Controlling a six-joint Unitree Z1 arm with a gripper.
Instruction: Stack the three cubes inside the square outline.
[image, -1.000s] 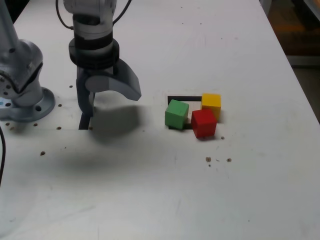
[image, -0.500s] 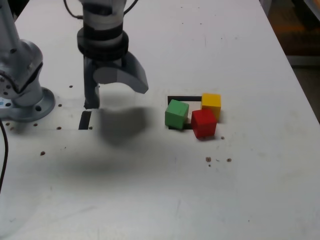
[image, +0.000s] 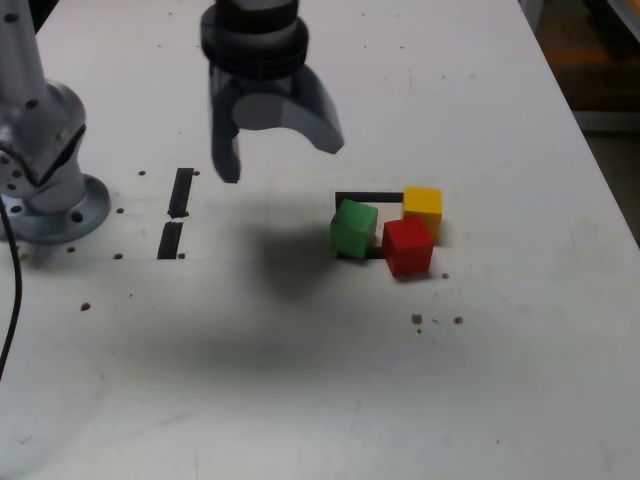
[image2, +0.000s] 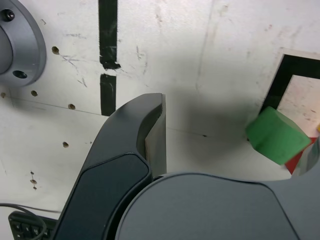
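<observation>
So the green cube (image: 353, 229) sits skewed across the square outline (image: 368, 197)'s edge; gripper (image: 279, 148) fingers (image: 228, 150) wide open, empty.

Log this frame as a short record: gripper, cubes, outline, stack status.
gripper: open, empty, above the table, to the exterior view's left of the cubes
green cube: on the table, over the outline's left edge in the exterior view
yellow cube: on the table, at the outline's far right corner
red cube: on the table, in front of yellow
outline: partly covered by cubes
stack: none yet
</observation>
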